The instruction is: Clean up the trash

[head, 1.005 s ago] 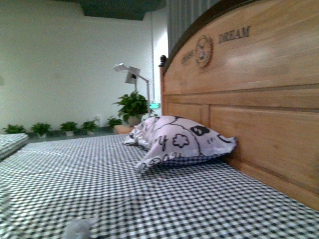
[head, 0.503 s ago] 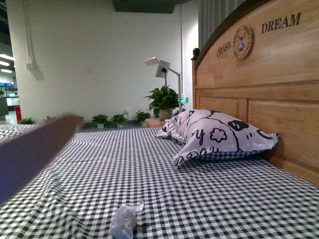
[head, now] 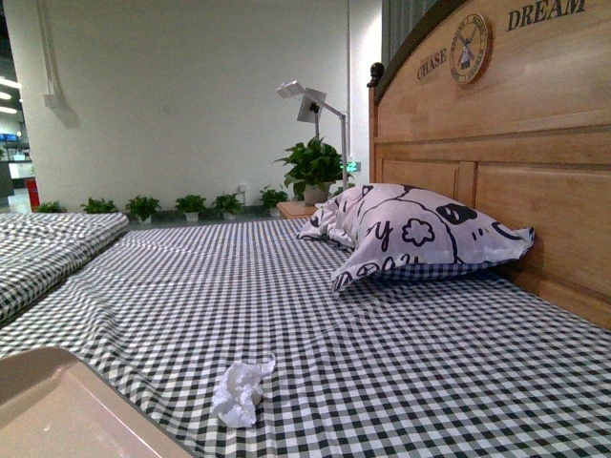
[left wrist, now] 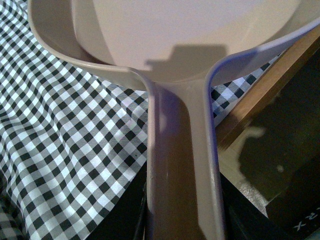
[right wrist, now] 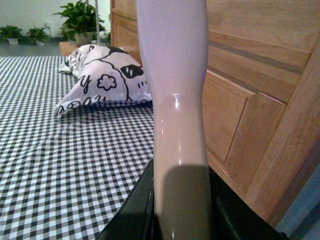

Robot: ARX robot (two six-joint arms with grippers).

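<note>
One tissue wad (head: 239,389) lies on the checked sheet (head: 401,382), near the dustpan (head: 57,410) rim. Left gripper (left wrist: 182,215) clamps the dustpan's handle; right gripper (right wrist: 181,200) clamps a white handle (right wrist: 175,75), head unseen. Step: approach. Next: pan edge flat on sheet, sweep wad in.

A black-and-white checked sheet (head: 410,372) covers the bed; a white pillow with black cartoon prints (head: 420,239) lies on it just beside the wooden headboard (head: 544,162), which bears the words "CHASE DREAM" and a round windmill emblem (head: 470,48); beyond the pillow a leafy potted plant (head: 313,172) stands on a wooden nightstand (head: 294,208) under a white arm lamp (head: 307,100); small potted plants (head: 143,206) line the foot of the white wall (head: 191,95); more checked bedding (head: 48,248) lies at the left.
</note>
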